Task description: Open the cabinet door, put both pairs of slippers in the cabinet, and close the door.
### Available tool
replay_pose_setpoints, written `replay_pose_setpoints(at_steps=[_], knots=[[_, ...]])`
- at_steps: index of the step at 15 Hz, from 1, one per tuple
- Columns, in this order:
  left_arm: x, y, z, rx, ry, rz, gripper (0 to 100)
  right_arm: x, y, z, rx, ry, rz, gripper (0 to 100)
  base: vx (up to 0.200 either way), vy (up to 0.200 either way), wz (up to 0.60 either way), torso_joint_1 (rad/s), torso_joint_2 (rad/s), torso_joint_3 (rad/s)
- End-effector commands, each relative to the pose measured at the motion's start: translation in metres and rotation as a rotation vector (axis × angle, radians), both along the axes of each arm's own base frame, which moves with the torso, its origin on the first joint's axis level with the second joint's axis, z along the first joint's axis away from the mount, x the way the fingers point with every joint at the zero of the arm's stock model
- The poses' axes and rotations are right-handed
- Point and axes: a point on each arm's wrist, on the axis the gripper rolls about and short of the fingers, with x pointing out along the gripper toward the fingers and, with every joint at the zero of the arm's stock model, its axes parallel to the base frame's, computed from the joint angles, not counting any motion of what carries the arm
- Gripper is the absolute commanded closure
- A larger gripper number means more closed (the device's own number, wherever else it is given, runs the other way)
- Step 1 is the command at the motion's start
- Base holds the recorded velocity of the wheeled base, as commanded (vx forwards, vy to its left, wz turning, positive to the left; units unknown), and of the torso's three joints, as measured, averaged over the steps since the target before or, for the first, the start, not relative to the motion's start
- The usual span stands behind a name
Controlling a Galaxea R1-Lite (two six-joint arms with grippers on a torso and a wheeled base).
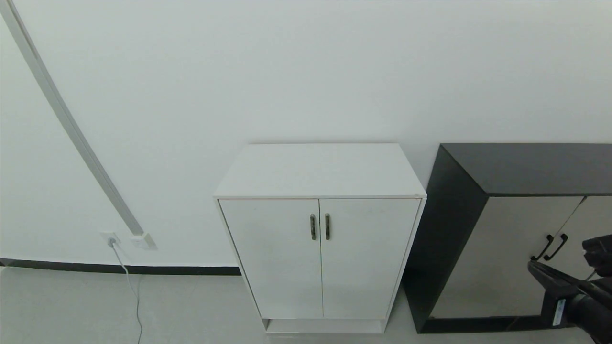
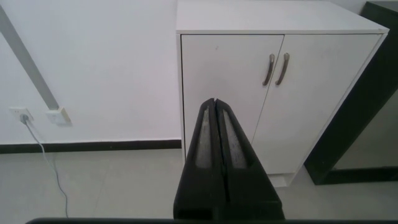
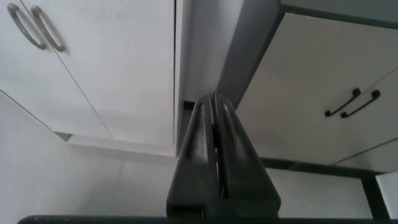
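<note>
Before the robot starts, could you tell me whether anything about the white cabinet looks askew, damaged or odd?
Nothing stands out. The white cabinet stands square against the wall, both doors shut and flush, its two handles upright and level. The black cabinet beside it is shut too.

White cabinet point(image 1: 319, 229), shut: interior hidden. Black cabinet point(image 1: 526, 167) cut off by the head view's right edge, its far side out of frame. Cable point(image 1: 137, 306) from the wall socket point(image 1: 110, 238) runs out at the bottom edge. Wall conduit point(image 1: 99, 167) leaves at the top left corner. Right arm point(image 1: 581, 298) cropped at the lower right corner
</note>
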Motion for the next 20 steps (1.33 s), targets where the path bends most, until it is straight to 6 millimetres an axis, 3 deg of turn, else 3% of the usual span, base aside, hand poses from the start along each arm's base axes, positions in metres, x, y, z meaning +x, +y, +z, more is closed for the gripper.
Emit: replay_pose_setpoints(at_steps=[1,4,7,12,20], knots=[[0.000,0.000,0.000,0.000,0.000,-0.002,100,-0.035,-0.014,0.011,0.018,-0.042,0.003,100,0.000,0.000,0.00,0.000,0.00,0.000],[0.000,0.000,0.000,0.000,0.000,-0.002,100,-0.075,-0.024,-0.001,0.008,0.053,0.083,100,0.000,0.000,0.00,0.000,0.00,0.000],[0.000,0.000,0.000,0.000,0.000,-0.002,100,-0.095,-0.029,-0.007,0.014,0.080,0.133,100,0.000,0.000,0.00,0.000,0.00,0.000],[0.000,0.000,0.000,0.001,0.000,-0.002,100,-0.130,-0.039,-0.035,0.009,0.171,0.202,100,0.000,0.000,0.00,0.000,0.00,0.000],[0.000,0.000,0.000,0.001,0.000,-0.002,100,-0.143,-0.042,-0.033,0.038,0.062,0.192,100,0.000,0.000,0.00,0.000,0.00,0.000]])
